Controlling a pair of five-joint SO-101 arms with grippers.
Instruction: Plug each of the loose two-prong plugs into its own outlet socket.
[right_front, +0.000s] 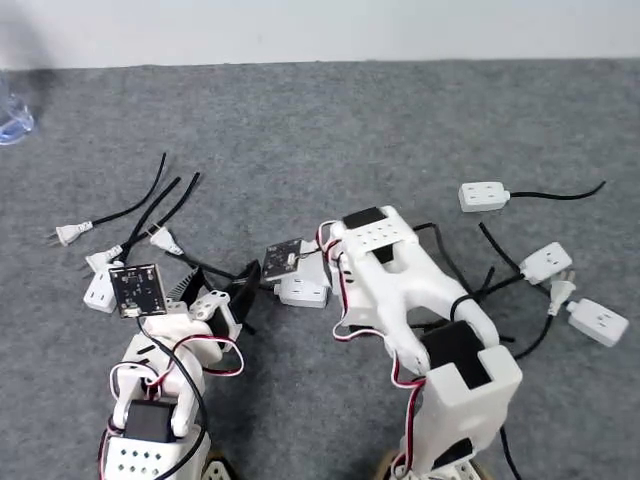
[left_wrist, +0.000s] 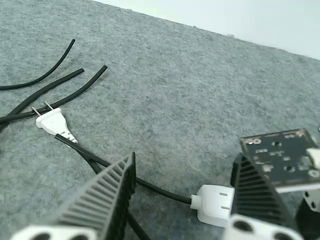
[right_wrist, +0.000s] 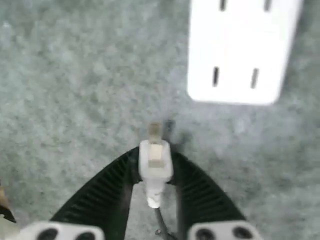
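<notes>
Gripping a two-prong plug (right_wrist: 156, 150) by its body, the right end effector (right_wrist: 155, 162) is closed tight on it, near the centre of the grey bench (right_front: 300, 130); prongs point at a white outlet block (right_wrist: 240, 50) just ahead, not touching; left end effector (left_wrist: 186, 165) gapes wide, holding nothing; another loose plug (left_wrist: 51, 121) lies beyond it to the far left, on its black cord (left_wrist: 125, 175).

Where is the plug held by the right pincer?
In the right wrist view the plug sits clamped in the right pincer, prongs aimed at a white outlet block just ahead, not touching it, around mid-table.
</notes>
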